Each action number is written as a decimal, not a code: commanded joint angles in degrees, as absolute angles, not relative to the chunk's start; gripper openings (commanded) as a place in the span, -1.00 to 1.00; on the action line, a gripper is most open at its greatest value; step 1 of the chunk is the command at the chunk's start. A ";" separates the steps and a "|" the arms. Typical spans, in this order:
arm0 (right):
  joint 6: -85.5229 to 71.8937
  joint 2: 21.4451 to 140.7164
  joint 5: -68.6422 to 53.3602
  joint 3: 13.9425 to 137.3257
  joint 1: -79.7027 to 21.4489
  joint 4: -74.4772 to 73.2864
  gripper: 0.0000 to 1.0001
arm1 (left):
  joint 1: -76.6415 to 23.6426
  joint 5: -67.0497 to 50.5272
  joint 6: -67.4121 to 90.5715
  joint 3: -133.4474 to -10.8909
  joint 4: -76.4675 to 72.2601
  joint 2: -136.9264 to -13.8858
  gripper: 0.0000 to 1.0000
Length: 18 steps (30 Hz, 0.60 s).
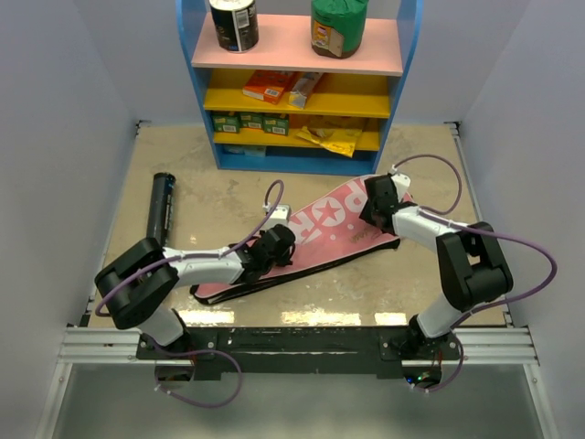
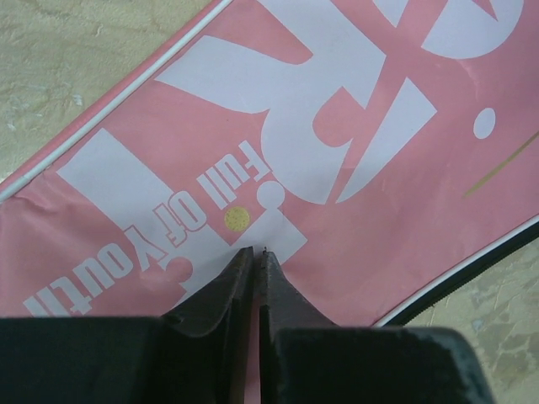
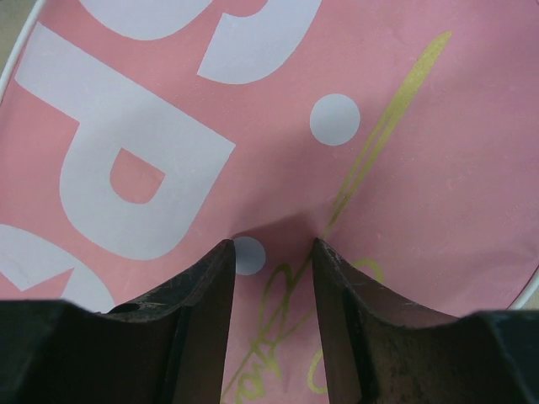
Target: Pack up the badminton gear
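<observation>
The large pink racket-shaped bag (image 1: 329,224) with white lettering lies diagonally across the table middle. My left gripper (image 1: 279,240) rests over its narrow lower part. In the left wrist view its jaws (image 2: 255,251) are shut, tips on the bag (image 2: 379,210) near the small lettering. My right gripper (image 1: 373,208) is on the bag's wide upper end. In the right wrist view it (image 3: 271,244) is open, with both tips pressed on the bag (image 3: 421,168) and a small pucker of fabric between them. The long black tube (image 1: 161,208) lies at the left. Rackets and shuttlecocks are not in view.
A blue-yellow shelf unit (image 1: 274,157) stands at the back with small boxes and a yellow packet (image 1: 331,139). A black jar (image 1: 234,23) and a green jar (image 1: 338,26) stand on its top. White walls close both sides.
</observation>
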State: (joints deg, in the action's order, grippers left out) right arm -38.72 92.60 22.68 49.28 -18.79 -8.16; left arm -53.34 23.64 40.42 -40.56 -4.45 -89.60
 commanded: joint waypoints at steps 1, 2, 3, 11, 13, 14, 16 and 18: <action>-43.93 93.52 23.20 48.34 -18.72 -13.61 -0.10 | -50.63 22.59 43.59 -38.32 -0.88 -93.24 -0.80; -44.47 93.43 23.29 47.56 -18.63 -14.06 -0.10 | -50.10 22.59 43.77 -38.41 -0.70 -93.77 -0.82; -44.99 92.91 23.12 46.94 -18.72 -14.24 -0.09 | -49.58 22.59 43.94 -38.67 -0.53 -94.30 -0.81; -49.48 87.02 21.45 43.60 -18.72 -18.63 -0.07 | -44.21 23.73 44.56 -42.27 -0.09 -100.80 -0.86; -49.57 85.09 20.66 42.98 -18.72 -19.42 -0.07 | -42.72 24.08 44.56 -43.77 1.93 -102.29 -0.86; -49.57 84.38 20.48 42.63 -18.63 -19.51 -0.07 | -42.28 24.69 44.56 -44.38 2.19 -102.74 -0.87; -49.57 83.07 19.43 41.49 -18.72 -19.34 -0.07 | -40.35 24.87 44.30 -45.52 2.37 -103.36 -0.87; -49.40 82.53 19.07 40.96 -18.63 -19.34 -0.07 | -38.16 24.61 44.12 -46.23 2.37 -103.10 -0.88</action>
